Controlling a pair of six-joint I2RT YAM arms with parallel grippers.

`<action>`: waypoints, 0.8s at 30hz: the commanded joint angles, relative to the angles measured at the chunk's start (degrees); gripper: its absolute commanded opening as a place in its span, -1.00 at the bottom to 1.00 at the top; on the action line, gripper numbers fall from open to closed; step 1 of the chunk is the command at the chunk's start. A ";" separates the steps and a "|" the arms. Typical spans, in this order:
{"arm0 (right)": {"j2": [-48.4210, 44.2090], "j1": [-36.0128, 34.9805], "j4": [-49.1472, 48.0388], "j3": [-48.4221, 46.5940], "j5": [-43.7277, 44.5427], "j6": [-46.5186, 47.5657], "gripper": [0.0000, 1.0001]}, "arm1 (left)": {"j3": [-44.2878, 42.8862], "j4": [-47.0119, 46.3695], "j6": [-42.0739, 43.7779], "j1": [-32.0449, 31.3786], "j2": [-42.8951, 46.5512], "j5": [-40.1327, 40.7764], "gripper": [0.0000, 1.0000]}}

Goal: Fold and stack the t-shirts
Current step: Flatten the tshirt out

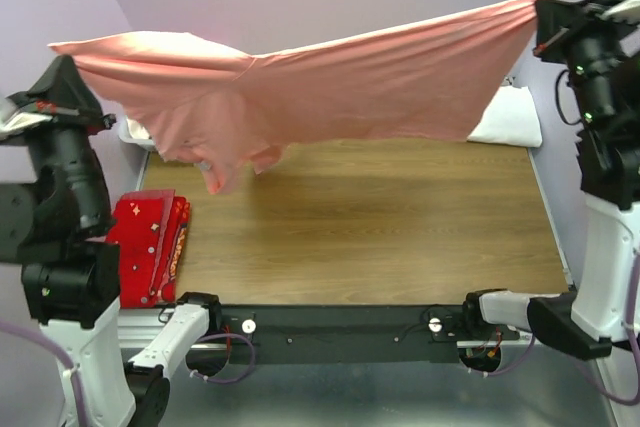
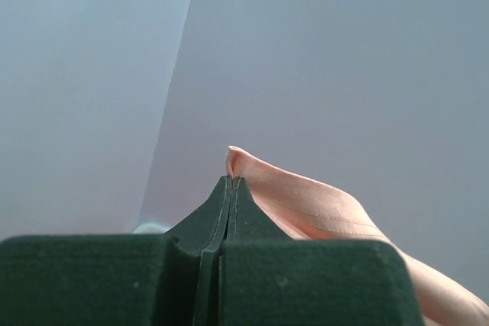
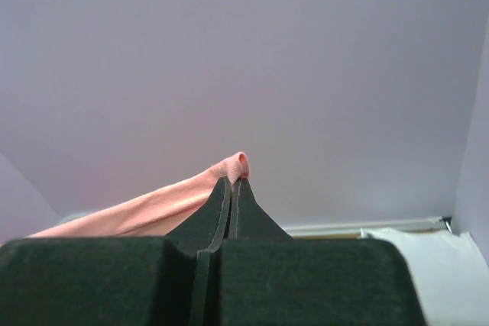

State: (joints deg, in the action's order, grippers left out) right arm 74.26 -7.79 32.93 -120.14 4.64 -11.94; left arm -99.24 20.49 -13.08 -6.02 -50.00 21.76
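A salmon-pink t-shirt (image 1: 340, 82) hangs stretched in the air across the far side of the table, held up by both arms. My left gripper (image 1: 62, 49) is shut on its left corner, and the wrist view shows a pink fold (image 2: 306, 204) poking out past the closed fingertips (image 2: 229, 181). High at the right, my right gripper (image 1: 545, 2) is shut on the other corner, with pink cloth (image 3: 153, 211) pinched at its tip (image 3: 233, 181). A sleeve dangles at the lower left of the shirt (image 1: 225, 162). The white t-shirt (image 1: 510, 117) lies at the table's far right corner, also seen folded flat (image 3: 428, 265).
A flat red cloth with gold characters (image 1: 150, 247) lies at the left edge of the wooden table (image 1: 370, 227). Purple walls close in the back and sides. A black rail with both arm bases (image 1: 340, 332) runs along the near edge.
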 commanded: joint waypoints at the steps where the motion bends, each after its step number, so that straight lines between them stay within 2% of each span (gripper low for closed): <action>1: -1.40 0.41 -0.58 -3.25 -2.27 0.26 -0.99 | -3.84 -3.35 1.57 0.13 -0.54 -1.54 -1.00; 5: -1.13 0.50 -0.67 -4.93 -2.71 0.43 -0.99 | -4.20 -8.35 1.83 0.13 -2.12 -2.33 -1.00; 15: 0.01 0.50 -1.99 4.47 1.95 0.87 -0.99 | -7.89 -18.81 -1.59 0.13 -12.65 -7.43 -1.00; 24: -2.19 0.41 -3.40 9.04 2.12 -0.18 -0.99 | -15.80 -20.23 -2.83 0.13 -18.55 -12.26 -1.00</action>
State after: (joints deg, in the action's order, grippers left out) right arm 75.29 -7.77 32.05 -111.85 4.86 -11.97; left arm -109.56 5.32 -15.07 -6.02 -69.10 12.84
